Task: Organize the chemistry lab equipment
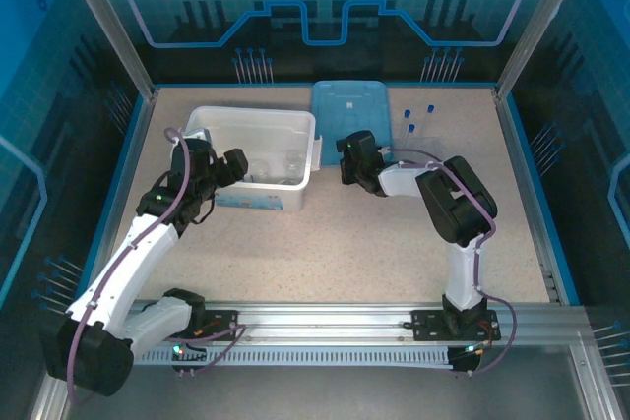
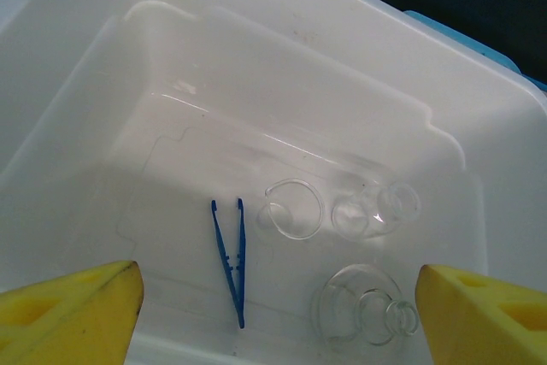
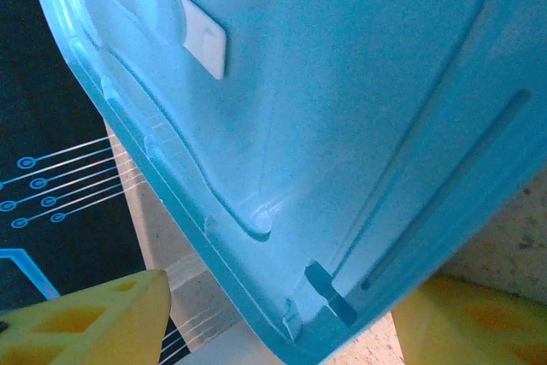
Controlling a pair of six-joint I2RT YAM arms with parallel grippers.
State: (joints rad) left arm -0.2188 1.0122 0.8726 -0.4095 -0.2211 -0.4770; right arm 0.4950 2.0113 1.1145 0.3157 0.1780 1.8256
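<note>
Yellow pads point(image 2: 77, 314) of my left gripper point(image 2: 278, 269) frame the bottom of the wrist view, spread wide with nothing between them, so that tool is open and empty as it hangs over the white tub point(image 2: 299, 66). On the tub floor lie the dark-blue tweezers point(image 2: 229, 258), the flask point(image 2: 363, 309) upright nearest me, and the beaker point(image 2: 376, 208) beyond it, also upright (another clear round rim sits just left of the beaker, and I cannot tell what it belongs to). My right gripper point(image 3: 282, 297) is open too: its pads stand apart over the near corner of the light-blue lid point(image 3: 342, 83), which lies flat on the table point(image 1: 325, 243) just right of the tub, and nothing is pinched. From above, the three blue-capped tubes point(image 1: 408, 116) sit on the table just past the lid's right edge, apart from the tub; only their caps read clearly.

I judge the sorting well along: glassware and tweezers are in, and the tubes are what is left. The next move falls to my right arm, I think, since it is nearer. It should close on the lid's edge, already between its pads, and move the lid. Clear, slim and round, the tubes may roll or slip, so I would take them singly.
</note>
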